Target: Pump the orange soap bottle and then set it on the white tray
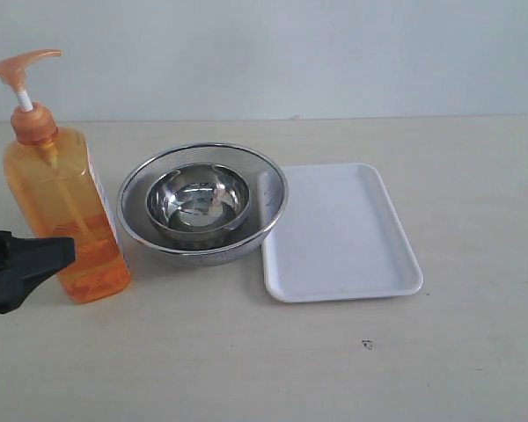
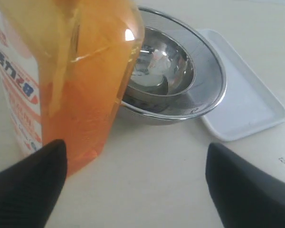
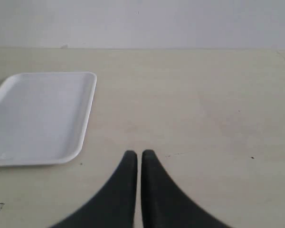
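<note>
Tall translucent orange rectangular soap bottle (image 1: 62, 211) stands upright on the pale worktop (image 1: 246, 369) at the left of the exterior view. Its long axis is vertical and its orange pump head (image 1: 25, 63) sits raised on its white stem. Left claw (image 2: 135, 156) is spread wide and low, level with the bottle's lower body. The bottle lies just ahead, off toward one finger rather than centred; contact cannot be told. Right claw (image 3: 138, 154) is pressed together, holding nothing, out beyond the flat white rectangular tray (image 1: 339, 229). Judgement: the left arm is much the nearer. A round steel mesh strainer (image 1: 132, 189) sits between bottle and tray. The white side label (image 2: 14, 95) carries red print, not legible.
</note>
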Robot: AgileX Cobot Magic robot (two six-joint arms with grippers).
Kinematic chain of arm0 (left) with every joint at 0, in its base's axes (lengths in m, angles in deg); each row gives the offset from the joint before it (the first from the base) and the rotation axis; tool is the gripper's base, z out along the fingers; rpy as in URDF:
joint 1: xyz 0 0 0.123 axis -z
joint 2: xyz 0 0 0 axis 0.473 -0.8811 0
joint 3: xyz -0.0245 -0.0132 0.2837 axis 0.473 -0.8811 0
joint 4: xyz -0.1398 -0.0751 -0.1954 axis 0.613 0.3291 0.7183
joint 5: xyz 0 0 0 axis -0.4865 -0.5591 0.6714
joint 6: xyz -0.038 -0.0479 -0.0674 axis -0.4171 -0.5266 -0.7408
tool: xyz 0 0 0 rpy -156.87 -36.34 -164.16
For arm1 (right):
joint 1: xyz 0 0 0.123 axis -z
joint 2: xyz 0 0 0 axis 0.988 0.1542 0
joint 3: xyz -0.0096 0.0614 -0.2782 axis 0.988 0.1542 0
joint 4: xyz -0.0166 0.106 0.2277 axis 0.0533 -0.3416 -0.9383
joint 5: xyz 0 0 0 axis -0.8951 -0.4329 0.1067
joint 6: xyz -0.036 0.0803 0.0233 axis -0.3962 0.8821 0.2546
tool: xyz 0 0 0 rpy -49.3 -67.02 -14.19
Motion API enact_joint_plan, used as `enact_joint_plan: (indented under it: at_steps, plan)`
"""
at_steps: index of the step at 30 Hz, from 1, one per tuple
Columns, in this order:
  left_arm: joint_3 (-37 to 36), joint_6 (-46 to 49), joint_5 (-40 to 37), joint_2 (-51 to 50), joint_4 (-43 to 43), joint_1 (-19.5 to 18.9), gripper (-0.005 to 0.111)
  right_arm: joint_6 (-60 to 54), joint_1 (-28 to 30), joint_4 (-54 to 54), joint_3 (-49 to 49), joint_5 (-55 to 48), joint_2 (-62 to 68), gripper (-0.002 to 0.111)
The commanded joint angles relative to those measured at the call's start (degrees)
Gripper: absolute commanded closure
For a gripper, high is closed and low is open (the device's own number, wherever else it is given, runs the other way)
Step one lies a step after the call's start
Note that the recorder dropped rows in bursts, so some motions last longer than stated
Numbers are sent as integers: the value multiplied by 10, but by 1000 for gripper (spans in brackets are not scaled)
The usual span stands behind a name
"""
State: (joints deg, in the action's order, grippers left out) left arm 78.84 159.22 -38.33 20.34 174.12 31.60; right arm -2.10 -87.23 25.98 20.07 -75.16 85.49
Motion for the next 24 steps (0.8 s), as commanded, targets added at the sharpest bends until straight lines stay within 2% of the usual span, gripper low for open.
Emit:
enact_joint_plan:
  at_steps: [1,6,9,11,13,17,24]
  plan:
    - [11,-11,-4,-14,6,5,33,-3,3,1,0,2,-3,108]
    - [29,-18,-6,-73,6,5,34,-3,3,1,0,2,-3,108]
    - [30,-26,-47,-101,6,5,51,-3,3,1,0,2,-3,108]
    - [30,-26,-64,-101,6,5,56,-3,3,1,0,2,-3,108]
    - [30,-26,-55,-101,6,5,54,-3,3,1,0,2,-3,108]
    - [30,-26,-45,-101,6,5,32,-3,3,1,0,2,-3,108]
    - [30,-26,-46,-101,6,5,29,-3,3,1,0,2,-3,108]
